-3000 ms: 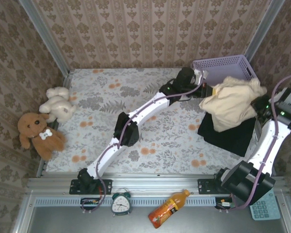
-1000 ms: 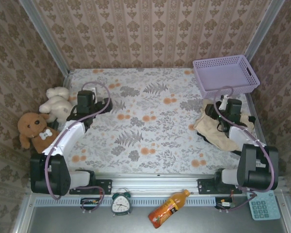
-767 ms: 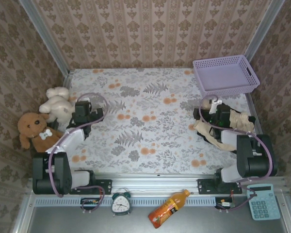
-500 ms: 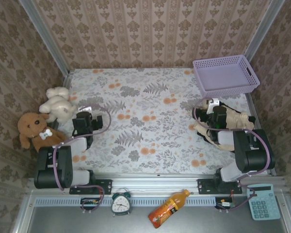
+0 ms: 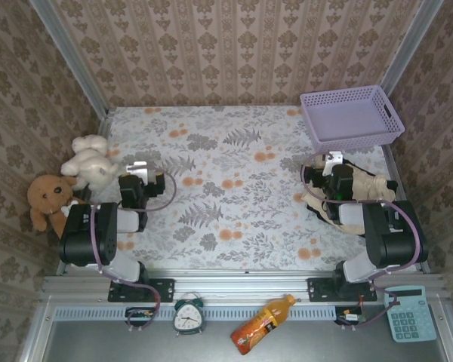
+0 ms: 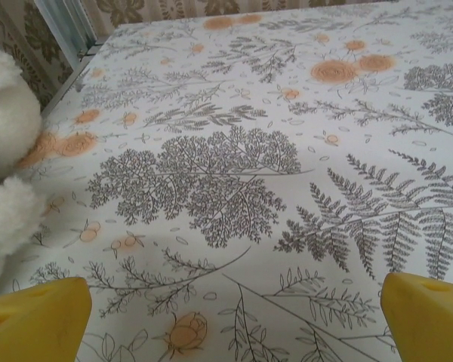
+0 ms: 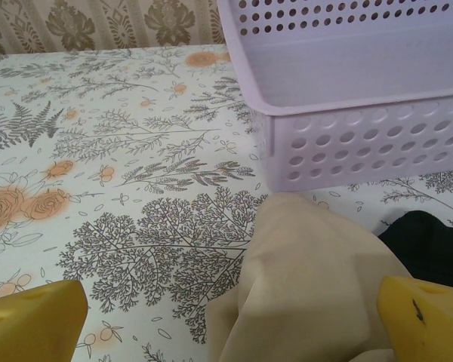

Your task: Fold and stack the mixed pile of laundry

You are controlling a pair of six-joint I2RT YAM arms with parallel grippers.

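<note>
We see the beige garment point(image 7: 309, 279) crumpled at the surface's point(image 5: 234, 173) right edge, just beside the lavender basket point(image 5: 351, 121), with the black T-shirt point(image 7: 430, 245) peeking out alongside. Right jaws stand wide apart above it, gripping nothing. Left jaws are likewise apart near the white plush point(image 5: 90, 162), with broad bare surface between the two.

beige garment point(image 7: 309, 264), lavender basket point(image 7: 362, 143), orange-and-grey floral tablecloth point(image 6: 287, 113).

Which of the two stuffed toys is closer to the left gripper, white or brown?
The white plush toy, lying farther back, just beside the left gripper; the brown teddy with the white bow sits nearer the front, farther from it.
</note>
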